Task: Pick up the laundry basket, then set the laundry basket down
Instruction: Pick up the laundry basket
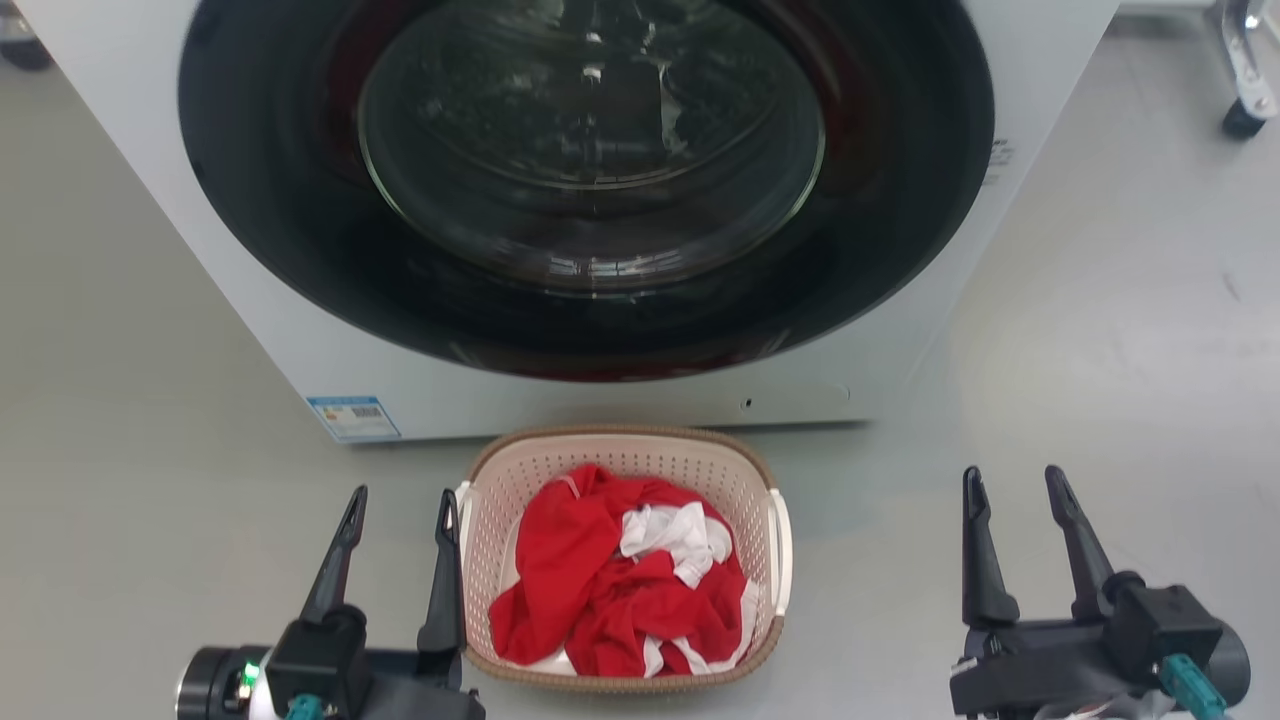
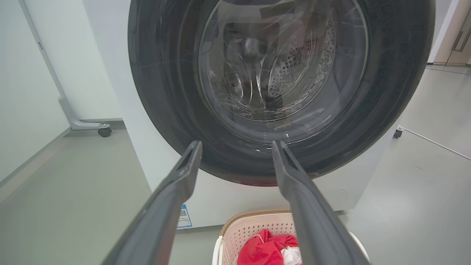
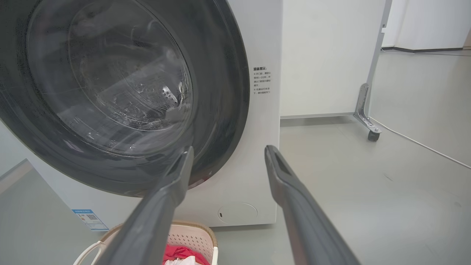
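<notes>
laundry basket (image 1: 622, 455), perforated cream plastic, woven-look brown rim, crumpled red cloth (image 1: 600, 585) inside

**A:** How is the light?

**B:** Bright and even. The grey floor (image 1: 1100, 350) has a soft sheen, and the shadows on it are faint and blurred at the edges.

**A:** Any glare?

**B:** Pale streaks and room reflections lie across the door glass (image 1: 590, 150) of the washing machine.

**A:** And sharpness?

**B:** The head view is crisp. Both wrist views bow straight lines near the edges, and the dark fingers (image 2: 158, 221) soften towards the bottom.
</notes>
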